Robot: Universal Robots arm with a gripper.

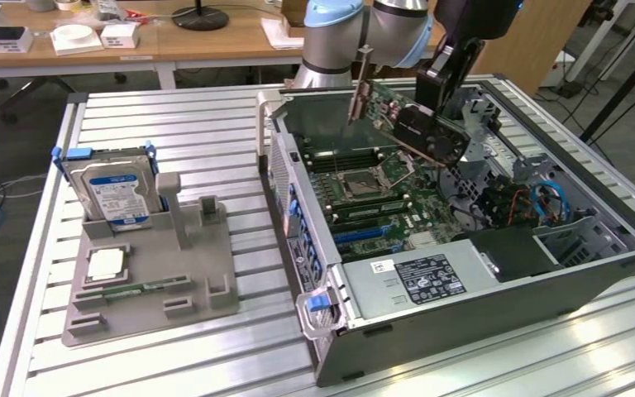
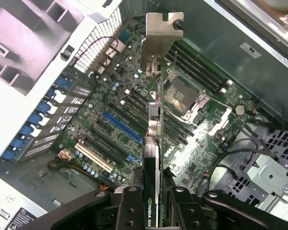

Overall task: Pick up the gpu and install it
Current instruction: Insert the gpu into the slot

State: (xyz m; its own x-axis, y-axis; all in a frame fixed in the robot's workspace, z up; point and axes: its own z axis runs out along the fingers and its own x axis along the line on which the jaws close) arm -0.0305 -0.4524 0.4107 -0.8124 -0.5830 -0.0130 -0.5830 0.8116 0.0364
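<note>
Wrist view, gpu (image 2: pixel 154 136) seemingly clamped, base hidden

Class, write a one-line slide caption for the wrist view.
The gripper holds the gpu edge-on above the motherboard inside the open computer case.

Silver-grey arm (image 1: pixel 397 26) with pale blue joint caps (image 1: pixel 334 15), black hand (image 2: pixel 156 191) with round screws (image 2: pixel 176 189)

Gpu (image 1: pixel 428 131) face looks like matt black plastic, its end plate bare shiny metal. Case (image 1: pixel 461 331) is dull grey sheet metal, table (image 1: pixel 185 364) ribbed silvery metal, holder (image 1: pixel 202 273) matt grey plastic.
</note>
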